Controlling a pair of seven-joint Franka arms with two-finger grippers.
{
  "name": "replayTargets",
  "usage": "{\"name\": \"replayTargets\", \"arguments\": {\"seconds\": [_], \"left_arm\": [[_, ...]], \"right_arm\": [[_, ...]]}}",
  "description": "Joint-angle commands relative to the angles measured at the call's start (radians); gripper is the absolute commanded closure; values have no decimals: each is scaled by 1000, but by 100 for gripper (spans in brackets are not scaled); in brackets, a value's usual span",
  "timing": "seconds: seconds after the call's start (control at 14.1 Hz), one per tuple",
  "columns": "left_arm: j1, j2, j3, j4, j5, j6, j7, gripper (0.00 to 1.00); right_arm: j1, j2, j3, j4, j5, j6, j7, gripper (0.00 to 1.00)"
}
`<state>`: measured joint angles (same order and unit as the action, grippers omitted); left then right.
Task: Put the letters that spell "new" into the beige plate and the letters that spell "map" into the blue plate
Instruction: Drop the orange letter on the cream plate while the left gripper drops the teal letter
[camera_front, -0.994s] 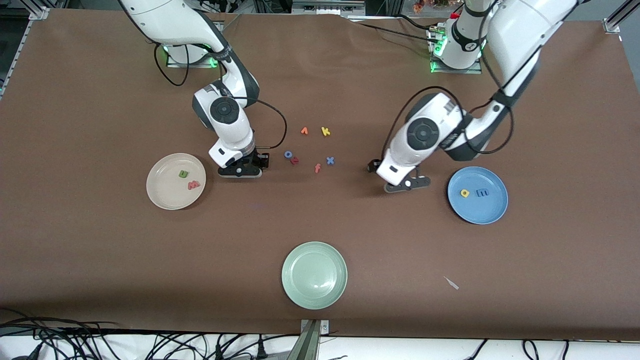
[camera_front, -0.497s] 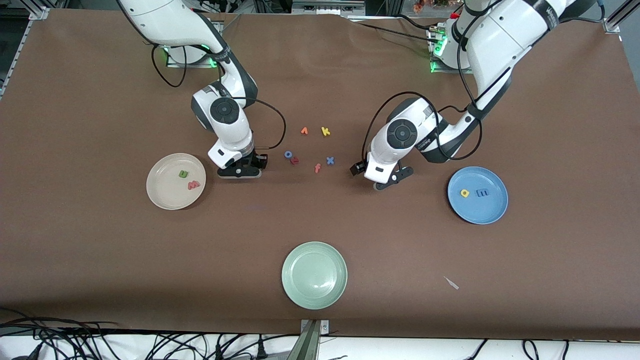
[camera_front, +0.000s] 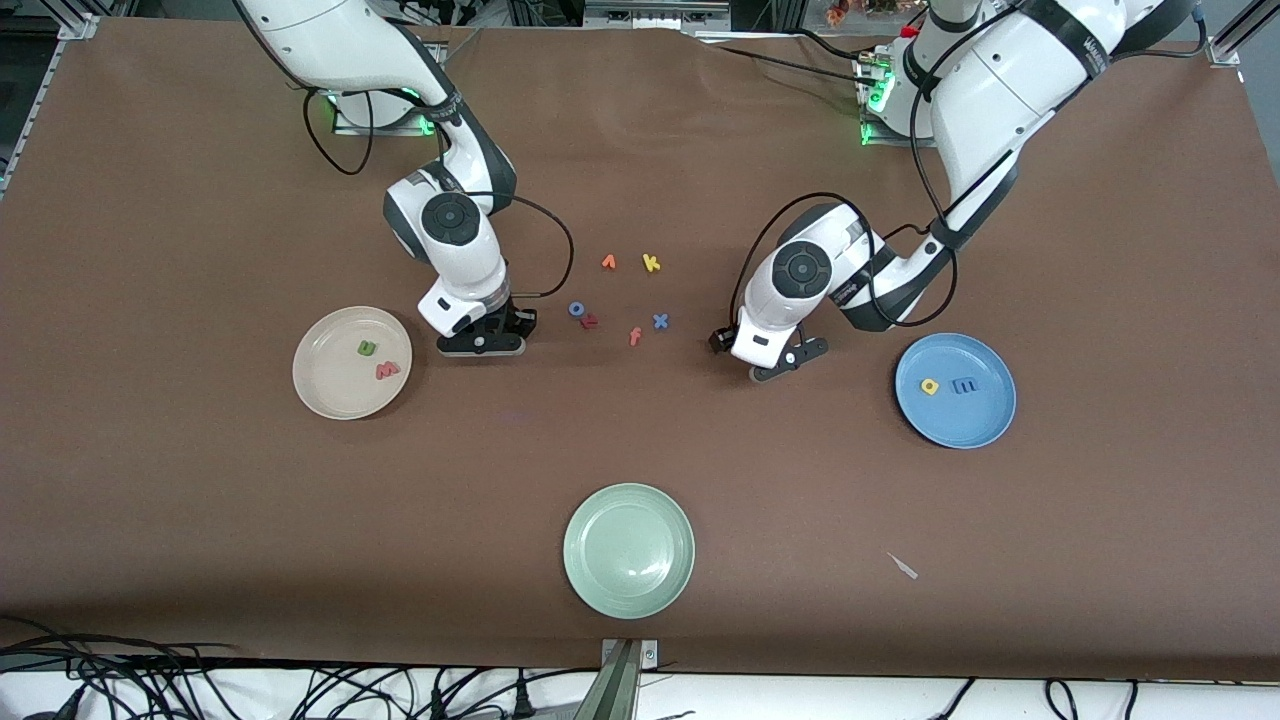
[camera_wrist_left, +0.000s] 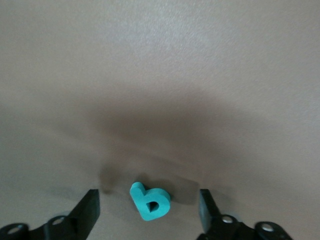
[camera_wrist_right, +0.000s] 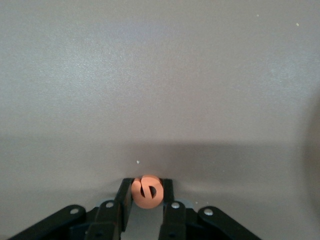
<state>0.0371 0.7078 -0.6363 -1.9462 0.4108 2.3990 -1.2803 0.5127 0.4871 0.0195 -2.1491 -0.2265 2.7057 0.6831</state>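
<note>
In the right wrist view my right gripper (camera_wrist_right: 146, 186) is shut on the orange e (camera_wrist_right: 146, 192), low over the brown table. In the front view it (camera_front: 480, 345) sits between the beige plate (camera_front: 325, 395) and the loose letters. The plate holds the green n (camera_front: 367, 348) and the pink-red w (camera_front: 387, 370). My left gripper (camera_wrist_left: 148, 194) stands open around the teal a (camera_wrist_left: 150, 202), which lies flat, touching neither finger. From the front the left gripper (camera_front: 778, 366) hides the a. The blue plate (camera_front: 960, 425) holds the yellow p (camera_front: 930, 386) and blue m (camera_front: 965, 385).
Between the grippers lie loose letters: an orange one (camera_front: 608, 262), yellow k (camera_front: 651, 263), blue o (camera_front: 577, 309), a dark red one (camera_front: 590, 321), orange f (camera_front: 634, 336), blue x (camera_front: 660, 321). A pale green plate (camera_front: 628, 550) sits nearer the front camera.
My left arm has swung from beside the blue plate toward the loose letters and settled low. My right gripper has stayed in place.
</note>
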Motion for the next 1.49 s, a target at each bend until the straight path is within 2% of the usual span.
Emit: {"name": "replayTargets", "arguments": {"seconds": [0.0, 0.14, 0.35, 0.5, 0.64, 0.78, 0.92, 1.06, 1.21, 1.42], "left_arm": [[-11, -7, 7, -11, 32, 8, -22, 33], [-11, -7, 7, -13, 32, 6, -22, 48], [-11, -10, 7, -5, 32, 2, -11, 85], [-13, -17, 6, 4, 34, -36, -11, 91], [-8, -43, 1, 41, 45, -146, 11, 93], [12, -80, -2, 62, 52, -245, 131, 94], [50, -109, 0, 62, 54, -274, 220, 94], [107, -145, 0, 72, 54, -331, 374, 94], [170, -163, -3, 85, 52, -353, 528, 93], [240, -168, 1, 96, 54, -382, 688, 93]], "right_arm": [[0, 5, -7, -9, -28, 8, 19, 76], [0, -13, -7, -9, -28, 0, 6, 79], [-3, -73, -47, 9, -28, -76, -110, 79], [-5, -128, -70, 6, -28, -163, -177, 79], [-6, -191, -114, -12, -28, -239, -236, 78], [-6, -263, -209, -72, -22, -239, -412, 76], [-8, -310, -312, -109, -19, -236, -589, 75], [-8, -317, -407, -120, 2, -231, -745, 75], [-10, -315, -444, -141, 88, -231, -824, 74], [-11, -301, -452, -149, 179, -231, -878, 71]]}}
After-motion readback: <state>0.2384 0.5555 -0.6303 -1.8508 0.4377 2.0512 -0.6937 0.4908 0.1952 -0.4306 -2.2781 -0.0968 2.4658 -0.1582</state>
